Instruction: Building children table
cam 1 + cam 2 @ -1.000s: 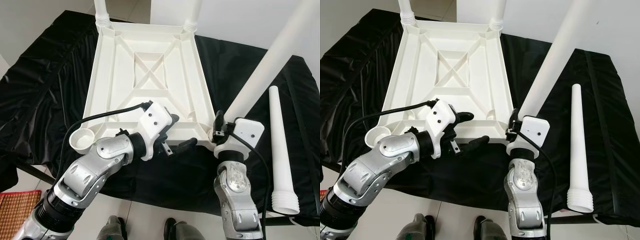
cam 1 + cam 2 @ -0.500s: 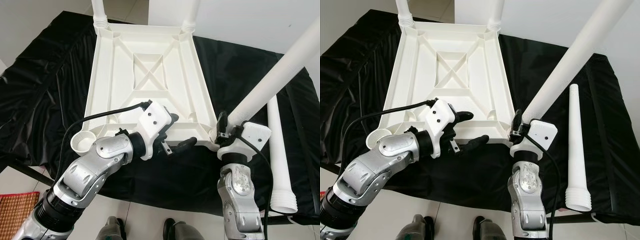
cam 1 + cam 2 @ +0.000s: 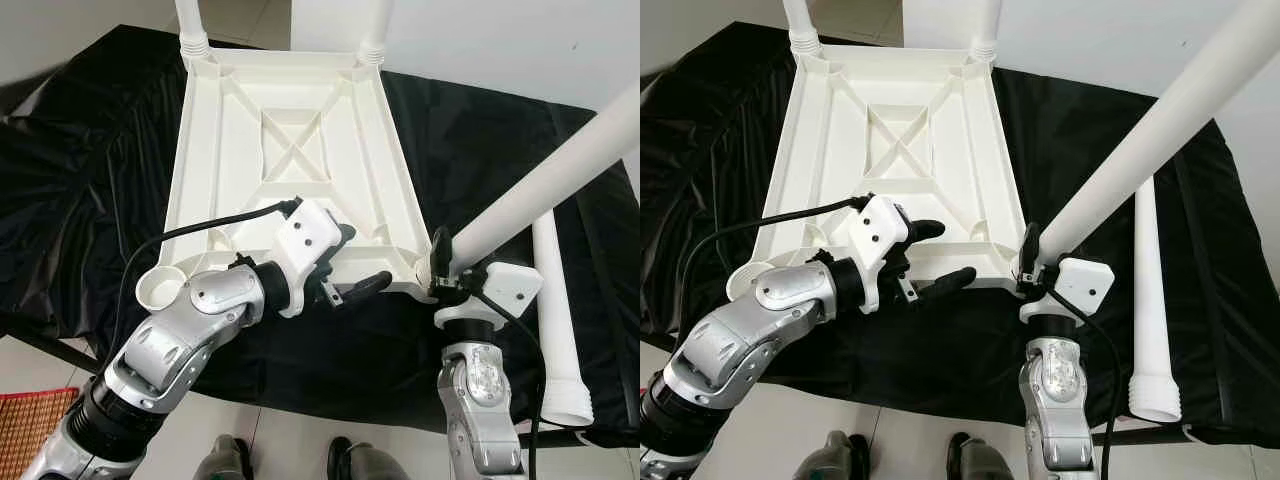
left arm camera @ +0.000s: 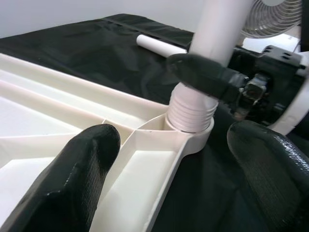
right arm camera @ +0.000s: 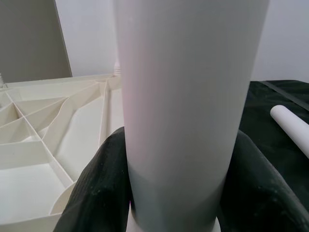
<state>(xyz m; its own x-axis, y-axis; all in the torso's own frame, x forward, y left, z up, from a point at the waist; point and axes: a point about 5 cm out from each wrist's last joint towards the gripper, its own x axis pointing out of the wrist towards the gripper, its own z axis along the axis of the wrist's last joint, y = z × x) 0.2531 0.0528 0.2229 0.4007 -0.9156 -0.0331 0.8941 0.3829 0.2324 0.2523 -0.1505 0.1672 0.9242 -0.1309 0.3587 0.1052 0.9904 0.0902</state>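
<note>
A white plastic table top [image 3: 290,150] lies upside down on a black cloth. Two legs [image 3: 188,25] stand in its far corners. My right gripper [image 3: 440,262] is shut on a third white leg [image 3: 540,195], low on its shaft. Its ribbed foot [image 4: 193,111] sits in the near right corner socket, and the leg leans far to the right. My left gripper [image 3: 352,262] is open astride the top's near rim, just left of that corner. The near left socket [image 3: 160,290] holds nothing. In the right wrist view both fingers [image 5: 101,183] press the leg [image 5: 188,96].
A fourth leg [image 3: 560,300] lies loose on the black cloth [image 3: 90,170] at the right, wide end toward me. The cloth's front edge drops to a pale floor, where a red woven mat [image 3: 25,430] lies at the left. A fan [image 4: 275,19] stands behind.
The held leg has tipped further over to the right, and my right wrist has turned with it. My left gripper has stayed open at the near rim.
</note>
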